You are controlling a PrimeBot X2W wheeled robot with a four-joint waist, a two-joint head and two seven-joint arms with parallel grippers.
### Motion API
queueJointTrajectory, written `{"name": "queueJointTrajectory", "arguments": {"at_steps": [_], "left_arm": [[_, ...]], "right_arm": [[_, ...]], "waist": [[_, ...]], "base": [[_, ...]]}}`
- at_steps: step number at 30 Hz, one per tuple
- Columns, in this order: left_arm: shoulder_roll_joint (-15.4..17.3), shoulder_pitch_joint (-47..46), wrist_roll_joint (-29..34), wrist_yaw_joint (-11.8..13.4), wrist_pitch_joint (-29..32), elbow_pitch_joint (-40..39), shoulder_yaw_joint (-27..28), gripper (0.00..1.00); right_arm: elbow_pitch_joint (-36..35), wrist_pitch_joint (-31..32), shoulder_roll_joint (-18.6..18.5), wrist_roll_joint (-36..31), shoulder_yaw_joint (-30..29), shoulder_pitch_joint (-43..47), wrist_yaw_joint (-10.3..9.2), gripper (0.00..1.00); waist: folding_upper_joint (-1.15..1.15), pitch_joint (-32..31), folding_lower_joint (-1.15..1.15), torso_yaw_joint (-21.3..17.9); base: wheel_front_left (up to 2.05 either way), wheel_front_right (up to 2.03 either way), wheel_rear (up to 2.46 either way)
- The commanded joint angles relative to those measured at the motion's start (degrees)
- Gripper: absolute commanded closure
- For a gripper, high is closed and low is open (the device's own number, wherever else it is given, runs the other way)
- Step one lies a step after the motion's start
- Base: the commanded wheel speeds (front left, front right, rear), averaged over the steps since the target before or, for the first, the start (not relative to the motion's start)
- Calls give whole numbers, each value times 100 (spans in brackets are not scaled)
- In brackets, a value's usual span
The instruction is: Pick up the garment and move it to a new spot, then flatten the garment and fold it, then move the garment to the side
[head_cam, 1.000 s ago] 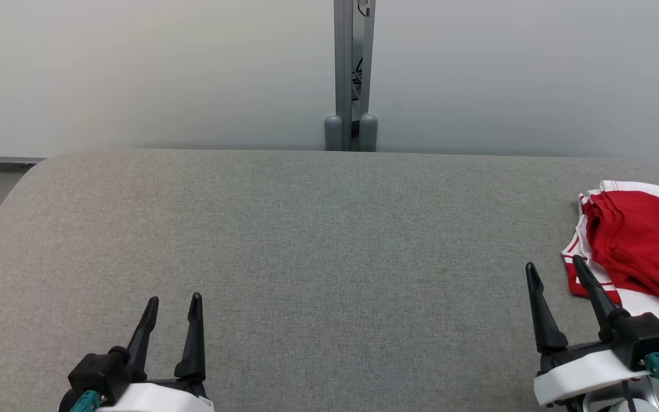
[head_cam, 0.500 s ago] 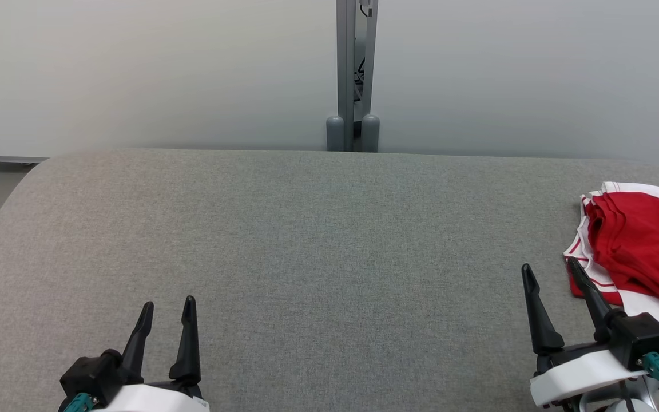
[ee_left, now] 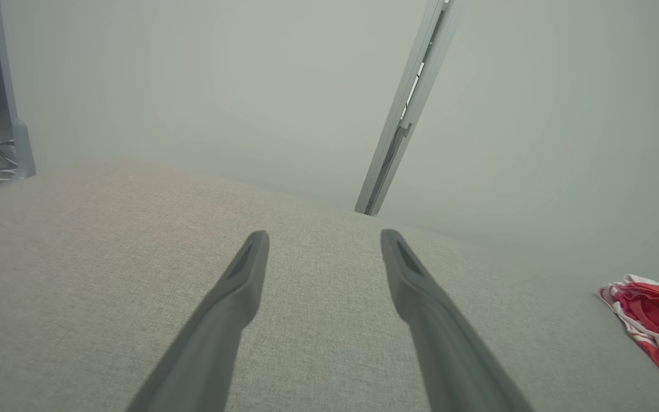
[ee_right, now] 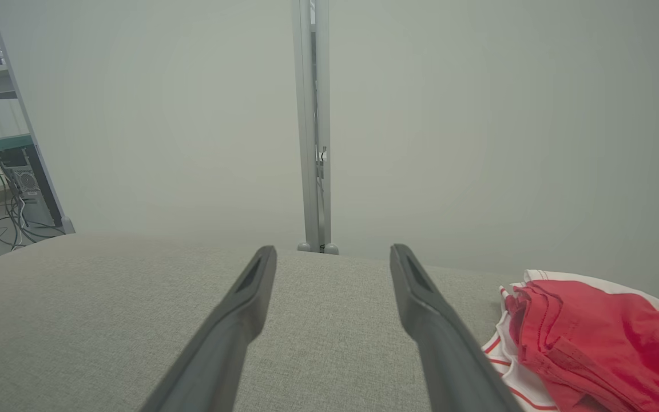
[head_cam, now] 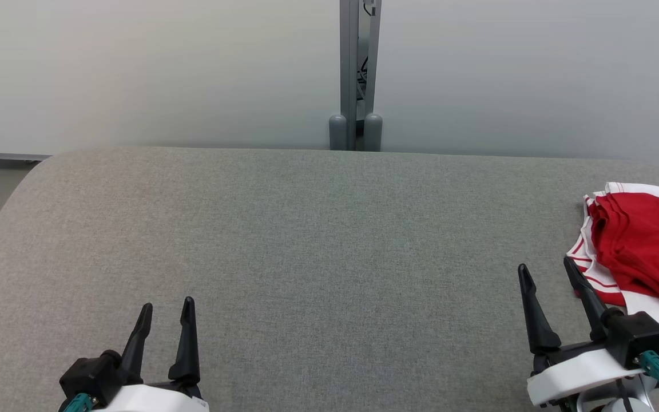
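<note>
My left pincer (head_cam: pixel 167 303) and right pincer (head_cam: pixel 544 263) gape empty; I fear the right one shoving the bunched garment (head_cam: pixel 644 252) off the right edge of the surface (head_cam: pixel 306 240).

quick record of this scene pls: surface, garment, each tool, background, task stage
surface: grey fabric-covered table
garment: red and white garment, bunched at the table's right edge, not spread flat, not held
left tool: left tool open, empty, over bare table at the near left
right tool: right tool open, empty, just left of the garment
background: pale wall with a grey metal post behind the table's far edge
task stage: cannot tell from this moment; nothing gripped
</note>
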Motion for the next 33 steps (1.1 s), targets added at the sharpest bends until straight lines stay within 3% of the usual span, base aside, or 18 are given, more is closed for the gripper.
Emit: {"name": "queueJointTrajectory", "arguments": {"at_steps": [1,12,13,19,33], "left_arm": [[23,28,-31,24,-14,-26,26,0],[23,57,66,39,-14,-63,-4,0],[-1,3,67,15,2,-61,-19,100],[-35,151,33,13,42,196,-50,100],[-26,-207,-1341,-101,270,313,-167,100]], "right_arm": [[22,-31,-21,-4,11,2,-2,0],[31,-31,-21,-42,40,35,-2,0],[32,0,1,-40,31,3,0,100],[301,52,80,-10,10,208,0,100],[227,618,61,1584,-495,157,0,100]], "waist": [[0,-1,0,2],[0,-6,0,27],[0,-6,0,27],[0,-5,0,26],[0,17,0,-31]], "base": [[0,0,0],[0,0,0],[0,0,0],[0,0,0],[0,0,0]]}}
